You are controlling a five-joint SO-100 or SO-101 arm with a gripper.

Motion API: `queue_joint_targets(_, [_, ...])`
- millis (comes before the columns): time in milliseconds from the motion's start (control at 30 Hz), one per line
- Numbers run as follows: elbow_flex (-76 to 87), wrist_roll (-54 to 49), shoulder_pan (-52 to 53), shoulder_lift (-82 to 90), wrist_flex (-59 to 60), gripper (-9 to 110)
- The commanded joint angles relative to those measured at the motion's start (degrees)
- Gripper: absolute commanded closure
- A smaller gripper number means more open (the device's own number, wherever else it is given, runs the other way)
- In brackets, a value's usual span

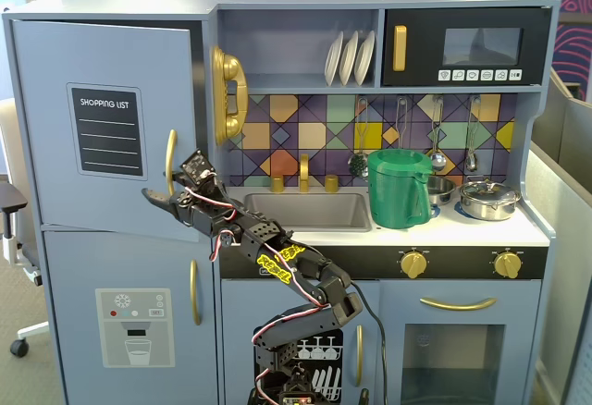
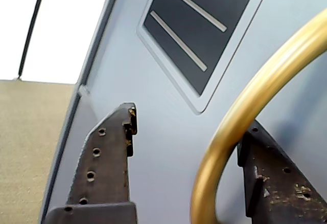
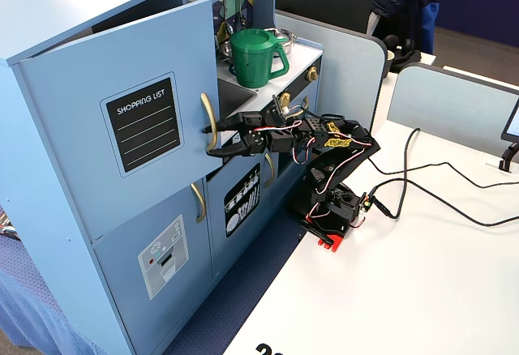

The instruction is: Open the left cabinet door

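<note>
The left cabinet door (image 1: 102, 63) is blue-grey with a black "SHOPPING LIST" panel (image 1: 105, 130) and a curved gold handle (image 1: 170, 160). It stands slightly ajar, its handle side swung out from the cabinet, as the other fixed view (image 3: 122, 63) also shows. My gripper (image 1: 165, 188) is open with its jaws set either side of the handle (image 3: 209, 124). In the wrist view the handle (image 2: 242, 111) runs between the two dark fingers, close against the right one (image 2: 265, 178), and the left finger (image 2: 110, 162) stands well apart from it in front of the door face (image 2: 168, 147).
Below is a second blue-grey door with a water-dispenser picture (image 1: 136, 326). A gold toy phone (image 1: 228, 93), a sink (image 1: 310, 209), a green pitcher (image 1: 399, 188) and a black microwave (image 1: 467, 46) lie to the right. The arm's base (image 3: 332, 209) and cables (image 3: 438, 197) sit on a white table.
</note>
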Motion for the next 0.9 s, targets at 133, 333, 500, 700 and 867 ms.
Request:
queue_joint_targets(133, [0.97,-2.2,-6.33,0.26,-3.96,87])
queue_joint_targets(333, [1.23,-5.1,-10.63,-0.79,-5.98,87])
queue_joint_targets(500, [1.76,-7.29,-14.06,-0.18,-6.86,87])
queue_joint_targets(700, [3.96,-11.43,-17.14,-0.18,-12.3,87])
queue_joint_targets(867, [3.69,-8.53,-11.25,3.6,-9.32,87])
